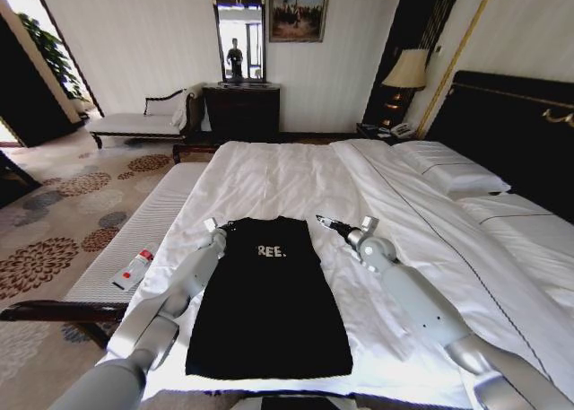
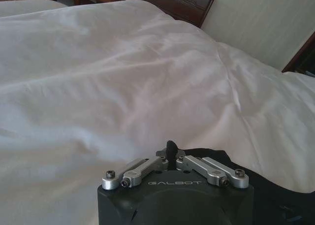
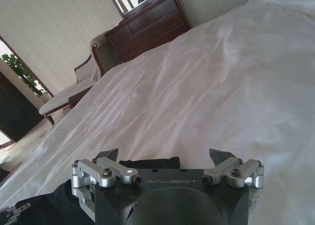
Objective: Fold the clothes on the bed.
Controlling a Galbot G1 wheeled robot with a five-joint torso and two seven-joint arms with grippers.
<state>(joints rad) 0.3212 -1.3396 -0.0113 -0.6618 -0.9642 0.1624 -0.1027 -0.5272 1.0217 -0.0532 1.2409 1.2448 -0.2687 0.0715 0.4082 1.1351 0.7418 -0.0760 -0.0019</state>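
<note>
Daylight enters from the room's left, where a bright opening [image 1: 20, 2] burns out to white, and a lit table lamp [image 1: 405, 71] adds a warm glow by the dark headboard [image 1: 507, 127]. The white duvet [image 1: 278, 181] is bright and evenly lit, with soft shadows in its wrinkles. The black T-shirt [image 1: 269, 302] reads as a flat dark mass with little fold detail. The head view bows straight lines toward its edges. In both wrist views the near gripper housings look slightly soft and the duvet takes a faint pinkish sheen.
</note>
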